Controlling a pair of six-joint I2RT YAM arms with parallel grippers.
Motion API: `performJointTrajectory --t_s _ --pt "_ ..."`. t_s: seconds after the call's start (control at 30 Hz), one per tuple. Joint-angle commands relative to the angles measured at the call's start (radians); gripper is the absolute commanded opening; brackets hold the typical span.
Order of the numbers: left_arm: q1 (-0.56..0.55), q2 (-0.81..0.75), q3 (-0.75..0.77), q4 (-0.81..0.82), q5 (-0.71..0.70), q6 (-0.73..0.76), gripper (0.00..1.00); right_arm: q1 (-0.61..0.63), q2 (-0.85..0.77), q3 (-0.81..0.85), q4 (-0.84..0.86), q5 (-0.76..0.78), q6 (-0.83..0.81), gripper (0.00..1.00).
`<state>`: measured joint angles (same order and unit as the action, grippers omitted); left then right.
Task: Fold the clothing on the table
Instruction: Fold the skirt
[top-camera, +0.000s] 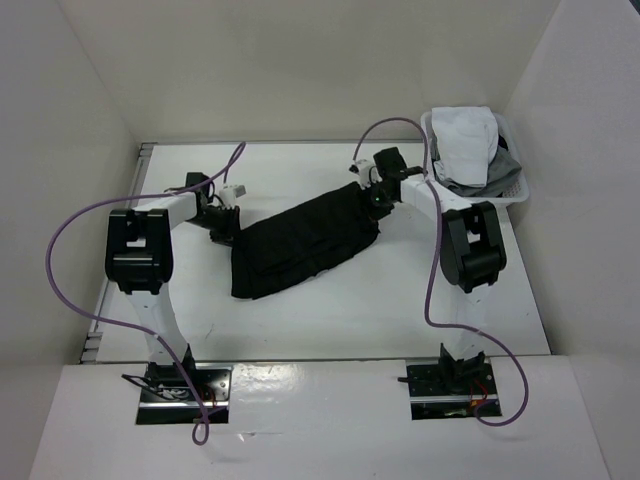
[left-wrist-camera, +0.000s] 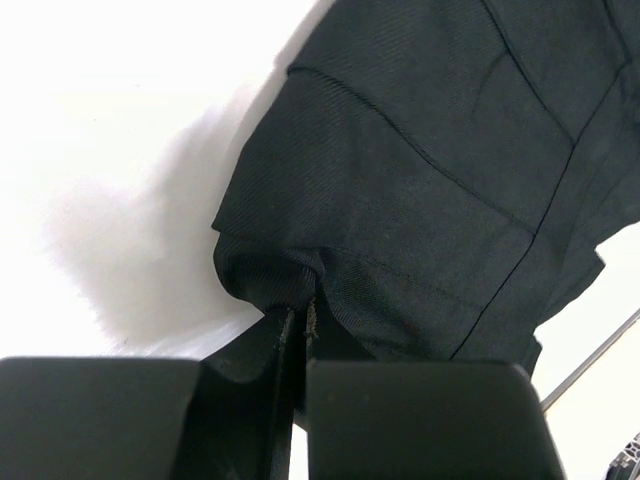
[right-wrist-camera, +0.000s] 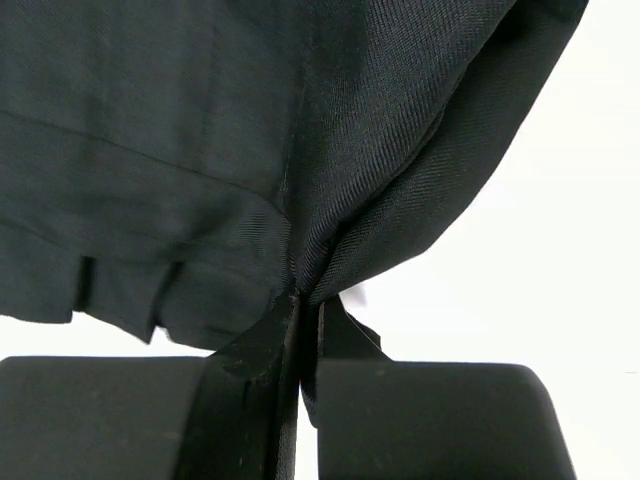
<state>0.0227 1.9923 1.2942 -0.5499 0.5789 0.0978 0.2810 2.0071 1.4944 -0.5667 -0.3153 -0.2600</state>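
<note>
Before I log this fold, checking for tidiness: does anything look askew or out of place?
The skirt lies diagonally on the table, rumpled, its ends pinched by the left gripper and right gripper. White and grey garments heap above the basket rim. Nothing looks torn or spilled.

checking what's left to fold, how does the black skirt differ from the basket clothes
The black skirt is dark; the basket clothes are white and grey. The skirt stretches over the table, pinched by the left gripper and right gripper; the basket clothes sit heaped, untouched. Both are fabric.
</note>
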Motion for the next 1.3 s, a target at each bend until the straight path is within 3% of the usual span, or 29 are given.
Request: performJointTrajectory --t_s 0.0,0.3,0.6,0.97,1.27 --pt "-0.032 0.033 0.014 0.004 -0.04 -0.007 0.03 0.069 -0.059 0.142 -0.031 0.178 -0.016 0.0" --pt "-0.05 0.051 0.034 0.013 -0.04 -0.027 0.03 0.361 -0.047 0.325 -0.165 0.354 -0.044 0.0" --pt "-0.05 0.051 0.034 0.013 -0.04 -0.036 0.03 0.552 0.021 0.412 -0.246 0.308 -0.073 0.0" --pt "-0.05 0.051 0.034 0.013 -0.022 -0.046 0.03 0.661 0.087 0.504 -0.291 0.248 -0.071 0.0" --pt "-0.05 0.042 0.025 0.022 -0.013 -0.055 0.03 0.716 0.206 0.723 -0.372 0.202 -0.051 0.0"
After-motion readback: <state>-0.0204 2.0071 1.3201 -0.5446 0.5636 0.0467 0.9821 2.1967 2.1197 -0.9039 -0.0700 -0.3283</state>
